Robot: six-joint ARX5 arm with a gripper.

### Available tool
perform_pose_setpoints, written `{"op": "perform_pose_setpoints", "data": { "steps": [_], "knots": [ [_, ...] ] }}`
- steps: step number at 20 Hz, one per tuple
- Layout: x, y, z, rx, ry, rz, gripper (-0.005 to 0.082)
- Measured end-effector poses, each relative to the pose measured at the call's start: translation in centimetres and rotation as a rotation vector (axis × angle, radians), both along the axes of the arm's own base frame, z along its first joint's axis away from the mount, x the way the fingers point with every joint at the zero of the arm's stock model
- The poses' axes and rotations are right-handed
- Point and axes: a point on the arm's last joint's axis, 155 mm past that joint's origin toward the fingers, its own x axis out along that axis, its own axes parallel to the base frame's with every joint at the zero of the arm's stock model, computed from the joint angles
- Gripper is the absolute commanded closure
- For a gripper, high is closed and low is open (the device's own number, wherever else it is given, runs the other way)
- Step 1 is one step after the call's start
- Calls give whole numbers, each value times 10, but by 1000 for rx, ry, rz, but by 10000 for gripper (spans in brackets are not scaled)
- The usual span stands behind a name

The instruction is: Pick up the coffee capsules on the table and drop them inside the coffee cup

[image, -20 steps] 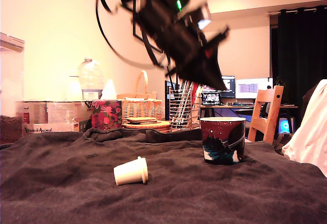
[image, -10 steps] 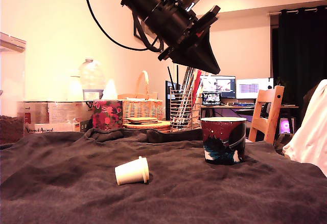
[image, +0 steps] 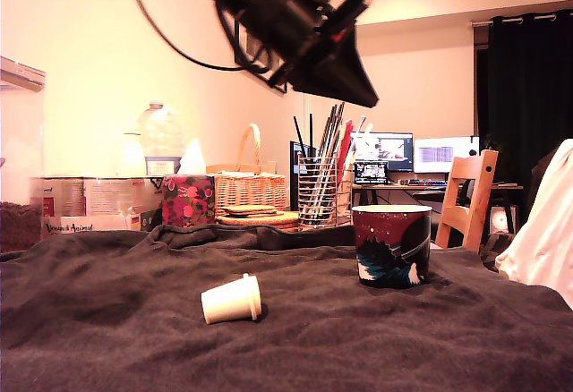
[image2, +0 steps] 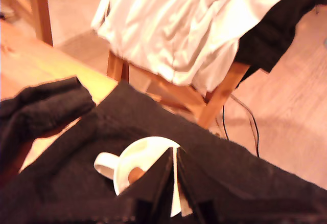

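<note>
cream capsule (image: 232, 300) mid-table, apart from cup (image: 390, 245)

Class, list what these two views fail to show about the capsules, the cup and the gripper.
- Exterior view: the coffee cup wall hides its inside.
- Wrist view: the gripper fingers cover part of the cup's mouth; a brown shape inside is too blurred to identify.
- Wrist view: the cream capsule lies outside the frame.

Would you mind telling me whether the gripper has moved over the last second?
Yes. In the exterior view the gripper has risen and drifted toward the view's left, away from the coffee cup, which stayed put.
</note>
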Motion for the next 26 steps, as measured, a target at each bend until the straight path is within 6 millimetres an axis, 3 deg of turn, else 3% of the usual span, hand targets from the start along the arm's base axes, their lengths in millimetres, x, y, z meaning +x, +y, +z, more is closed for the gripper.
{"op": "perform_pose_setpoints", "data": {
  "steps": [3,11,17,26],
  "knots": [
    [-12,11,-7,-5,-4,0,793],
    [-28,57,2,-77,-92,50,793],
    [-37,89,-14,-89,-115,83,793],
    [-69,130,-37,-109,-126,87,793]
  ]
}}
